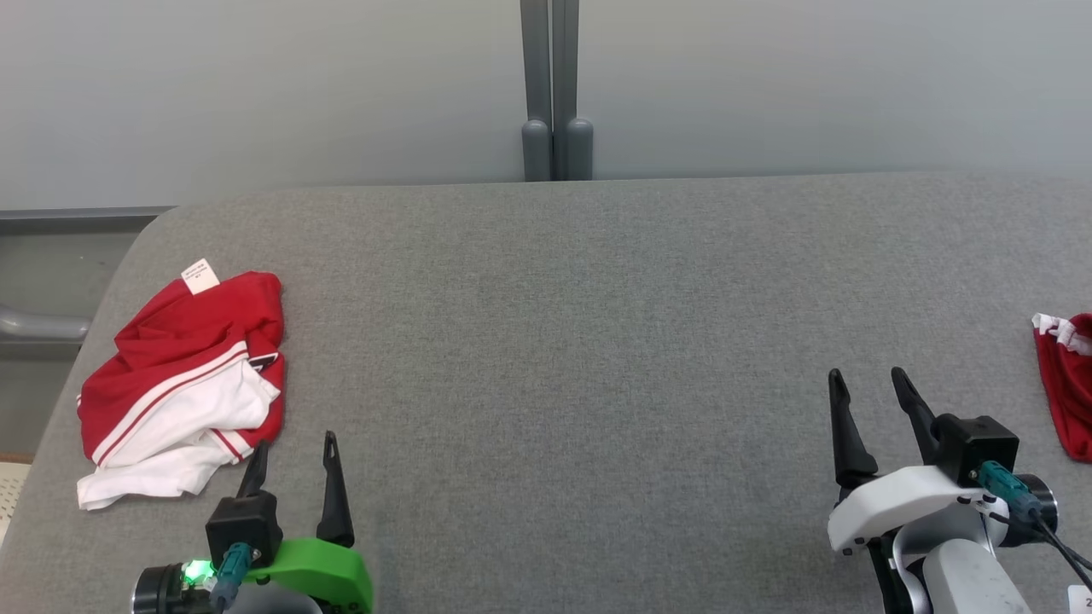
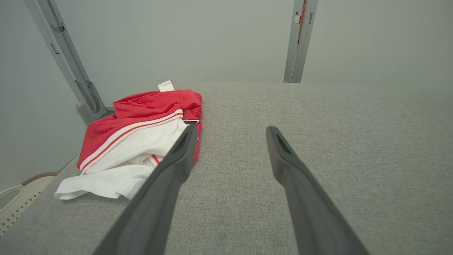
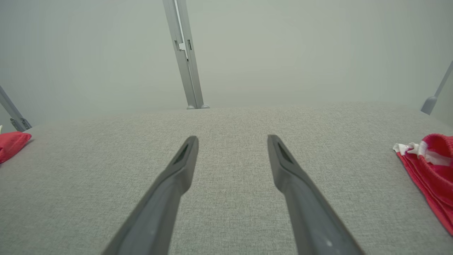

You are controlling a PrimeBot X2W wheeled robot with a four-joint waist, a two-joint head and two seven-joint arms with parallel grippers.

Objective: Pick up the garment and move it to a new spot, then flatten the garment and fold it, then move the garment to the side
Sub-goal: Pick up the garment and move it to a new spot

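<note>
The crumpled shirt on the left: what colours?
The shirt is red and white; left wrist view shows it best.

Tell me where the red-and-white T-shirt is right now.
The T-shirt lies crumpled near the grey table's left edge in the head view, just ahead and left of the open left gripper.

— Where does the head camera sit?
— High over the near edge of the grey tabletop [image 1: 546, 341], looking forward and down toward the far edge.
— And the wrist cameras?
— Low and close above the tabletop, both facing the far edge. Left wrist and head share the garment [image 1: 183, 384] by the left edge. Right wrist and head share the red bundle [image 1: 1066, 392] at the right edge.
</note>
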